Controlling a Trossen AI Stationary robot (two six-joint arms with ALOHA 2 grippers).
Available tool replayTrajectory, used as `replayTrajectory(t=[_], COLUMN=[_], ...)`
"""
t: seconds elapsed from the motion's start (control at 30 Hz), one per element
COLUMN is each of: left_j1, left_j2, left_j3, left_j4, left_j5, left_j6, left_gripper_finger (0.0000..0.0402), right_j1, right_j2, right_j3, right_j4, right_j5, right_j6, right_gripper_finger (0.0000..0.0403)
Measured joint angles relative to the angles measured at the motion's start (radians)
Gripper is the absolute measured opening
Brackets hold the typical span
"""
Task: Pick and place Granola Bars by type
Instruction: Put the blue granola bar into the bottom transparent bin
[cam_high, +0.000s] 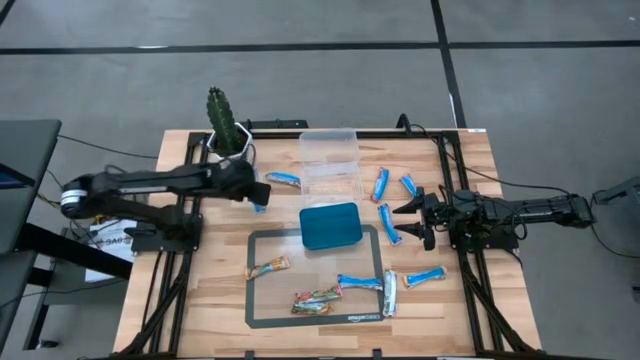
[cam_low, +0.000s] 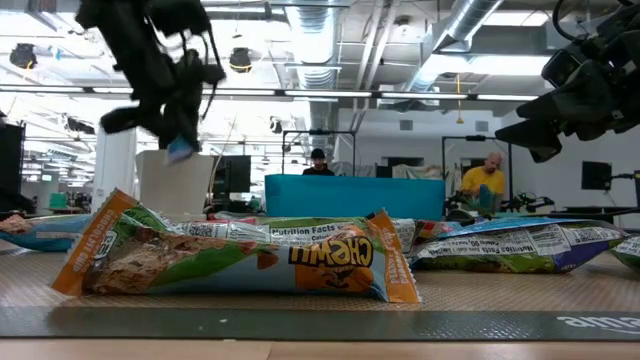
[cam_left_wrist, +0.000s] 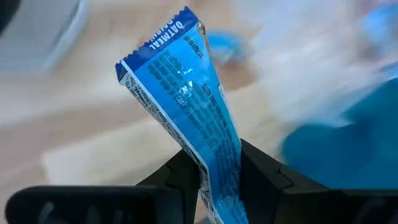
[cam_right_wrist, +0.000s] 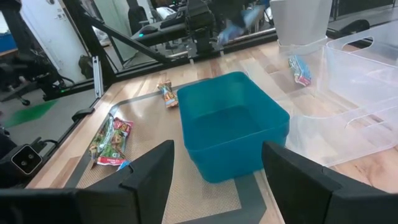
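Granola Bars: one blue bar (cam_left_wrist: 193, 118) pinched at its lower end by left gripper (cam_left_wrist: 214, 171), airborne near clear bin (cam_high: 330, 160), left of teal tray (cam_high: 331, 225). Rest scattered on mat (cam_high: 262, 240) and table (cam_high: 200, 290). Right gripper (cam_high: 413, 220) part open, empty, waiting beside tray. Suggest: move slow, wrapper floppy; centre over chosen container, lower before releasing.

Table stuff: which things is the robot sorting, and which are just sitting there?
Sorting:
- blue granola bar held in the left gripper
- blue bars
- multicoloured bars
- teal tray
- clear bin

Just sitting:
- potted cactus
- right gripper, waiting
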Motion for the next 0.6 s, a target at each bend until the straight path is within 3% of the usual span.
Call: replayTrajectory(t=[0.27, 0.47, 0.6], left_j1=[-0.07, -0.075, -0.075], left_j2=[-0.184, -0.201, -0.145], left_j3=[0.0, 0.0, 0.001], left_j4=[0.092, 0.239, 0.378], left_j5=[-0.119, -0.069, -0.01], left_j6=[0.213, 0.367, 0.433], left_gripper_finger=[0.0088, 0.0088, 0.0088], right_j1=[0.0, 0.0, 0.0], right_j2=[0.0, 0.0, 0.0], right_j3=[0.0, 0.0, 0.0], right_j4=[-0.001, -0.001, -0.001], right_j5=[0.0, 0.0, 0.0], right_j6=[0.0, 0.0, 0.0], right_gripper_finger=[0.0235, 0.0235, 0.0235])
